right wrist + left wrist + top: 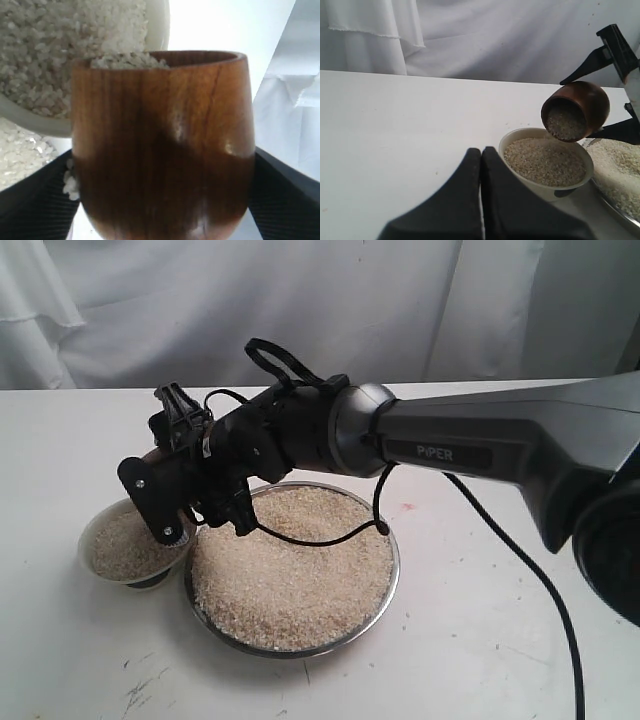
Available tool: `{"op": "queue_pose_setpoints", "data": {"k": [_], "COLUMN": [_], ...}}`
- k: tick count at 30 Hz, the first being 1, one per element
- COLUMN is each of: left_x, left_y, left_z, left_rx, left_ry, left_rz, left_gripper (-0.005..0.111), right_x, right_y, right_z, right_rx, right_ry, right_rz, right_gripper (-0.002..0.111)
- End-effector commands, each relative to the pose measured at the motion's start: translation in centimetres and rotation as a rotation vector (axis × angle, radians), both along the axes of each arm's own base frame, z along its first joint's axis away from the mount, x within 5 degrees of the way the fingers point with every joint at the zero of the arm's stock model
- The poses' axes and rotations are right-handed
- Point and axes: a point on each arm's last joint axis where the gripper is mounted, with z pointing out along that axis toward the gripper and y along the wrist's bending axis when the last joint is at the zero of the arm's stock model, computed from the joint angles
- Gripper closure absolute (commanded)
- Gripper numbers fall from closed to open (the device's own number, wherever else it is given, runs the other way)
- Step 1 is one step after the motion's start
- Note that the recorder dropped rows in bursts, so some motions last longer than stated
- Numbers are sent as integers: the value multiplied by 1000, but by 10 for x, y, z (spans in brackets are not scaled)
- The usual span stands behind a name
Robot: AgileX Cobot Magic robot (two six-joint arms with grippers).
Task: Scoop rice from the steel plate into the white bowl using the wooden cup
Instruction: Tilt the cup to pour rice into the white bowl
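**Mid-pour: cup tipped over the bowl, rice about to go**

From where I'm standing, the right arm reaches clean across the table (480,640) to the left side. Its gripper (175,475) has the cup (576,111) pinched between the jaws, one finger on each side of the wood. The cup is tipped well over with its mouth angled down at the bowl (532,184), and it hangs just above the bowl's rim on the plate side. That makes sense, since anything that slides out should land in the bowl and not on the table.

There's rice in the cup, packed right up to the lip. I can't tell if any grains are actually falling. The bowl is fairly full too, so I'd guess a few scoops are done.

The bowl sits left of the plate (392,580) and just beside it, maybe touching. I reckon that's to keep the trip from scoop to pour short. The plate holds a big heap of rice (300,570), so there's plenty left.

The left gripper (481,190) is parked near the bowl with its jaws pressed together on nothing, out of the way.

Next it probably needs a bit more tilt. The risk is grains skipping over the rim.
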Motion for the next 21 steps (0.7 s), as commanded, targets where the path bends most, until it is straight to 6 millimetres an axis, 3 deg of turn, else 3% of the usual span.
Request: {"op": "queue_pose_setpoints", "data": {"k": [1, 21], "left_x": [0, 0], "left_y": [0, 0], "left_z": [-1, -1], "left_rx": [-4, -4], "left_ry": [-7, -7], "left_rz": [-1, -1], "left_gripper": [107, 107], "right_x": [1, -2], "right_y": [5, 12], "right_z": [11, 16], "right_rx": [38, -19], "right_ry": [-81, -260], "right_rz": [29, 151], "right_gripper": [108, 108]}}
